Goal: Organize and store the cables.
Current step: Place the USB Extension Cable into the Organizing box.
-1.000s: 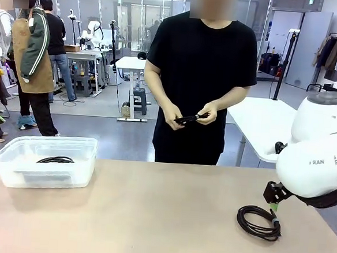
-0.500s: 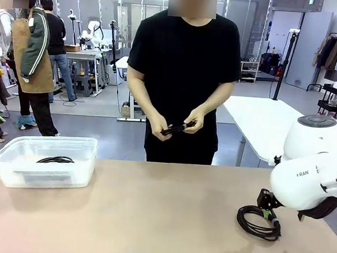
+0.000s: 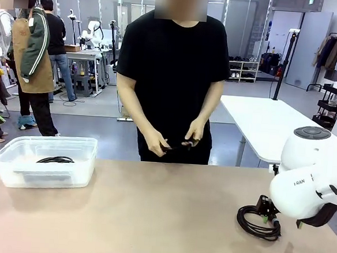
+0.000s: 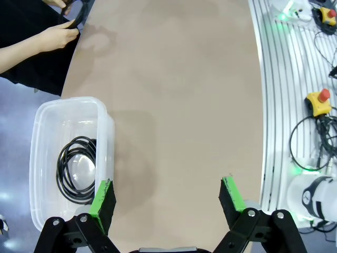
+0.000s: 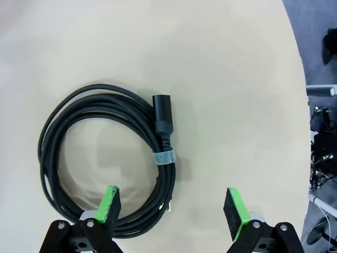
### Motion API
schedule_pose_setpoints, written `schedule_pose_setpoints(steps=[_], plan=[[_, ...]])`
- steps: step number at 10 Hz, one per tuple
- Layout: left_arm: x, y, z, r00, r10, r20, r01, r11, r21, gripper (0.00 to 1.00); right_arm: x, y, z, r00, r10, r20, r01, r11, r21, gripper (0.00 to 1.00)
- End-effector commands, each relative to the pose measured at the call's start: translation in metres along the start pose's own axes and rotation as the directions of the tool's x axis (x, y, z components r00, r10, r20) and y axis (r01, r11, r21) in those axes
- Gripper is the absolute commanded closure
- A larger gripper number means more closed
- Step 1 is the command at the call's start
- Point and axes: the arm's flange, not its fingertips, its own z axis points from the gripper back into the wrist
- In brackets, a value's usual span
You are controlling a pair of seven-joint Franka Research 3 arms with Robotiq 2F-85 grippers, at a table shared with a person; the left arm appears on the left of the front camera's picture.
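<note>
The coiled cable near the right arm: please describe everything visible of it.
The coiled cable is a thin, matte black cord wound in several round loops, lying flat on the beige table. A grey tie binds the loops at one side; just past it a black cylindrical plug ends the cord. The right gripper hangs above it, jaws open, one pad over the coil's rim; contact cannot be told.

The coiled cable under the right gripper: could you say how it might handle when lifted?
The coiled cable is probably floppy: its thin loops lie loosely. The tie likely keeps it bundled, though the far side may sag. The plug may dangle.
</note>
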Motion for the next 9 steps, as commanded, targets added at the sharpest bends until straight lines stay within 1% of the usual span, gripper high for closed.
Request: schedule_pose_setpoints(steps=[1, 4, 6, 7, 8, 9], plan=[[0.0009, 0.0042, 0.0022, 1.000, -0.003, -0.014, 0.003, 1.000, 0.005, 0.00, 0.0069, 0.0048, -0.0088, 0.997, -0.050, 0.057, 0.051, 0.999, -0.012, 0.00], [0.0009, 0.0042, 0.0022, 1.000, -0.003, -0.014, 0.003, 1.000, 0.005, 0.00, 0.0112, 0.0038, -0.0140, 0.995, -0.068, 0.072, 0.067, 0.998, 0.019, 0.00], [0.0009, 0.0042, 0.0022, 1.000, -0.003, -0.014, 0.003, 1.000, 0.005, 0.00, 0.0146, 0.0036, -0.0183, 0.995, -0.065, 0.072, 0.063, 0.998, 0.031, 0.30], [0.0009, 0.0042, 0.0022, 1.000, -0.003, -0.014, 0.003, 1.000, 0.005, 0.00, 0.0152, 0.0037, -0.0172, 0.995, -0.064, 0.072, 0.062, 0.998, 0.031, 0.74], [0.0009, 0.0042, 0.0022, 1.000, -0.003, -0.014, 0.003, 1.000, 0.005, 0.00, 0.0156, 0.0036, -0.0155, 0.996, -0.059, 0.072, 0.057, 0.998, 0.031, 0.90], [0.0009, 0.0042, 0.0022, 1.000, -0.003, -0.014, 0.003, 1.000, 0.005, 0.00, 0.0163, 0.0031, -0.0143, 0.995, -0.060, 0.078, 0.058, 0.998, 0.028, 1.00]])
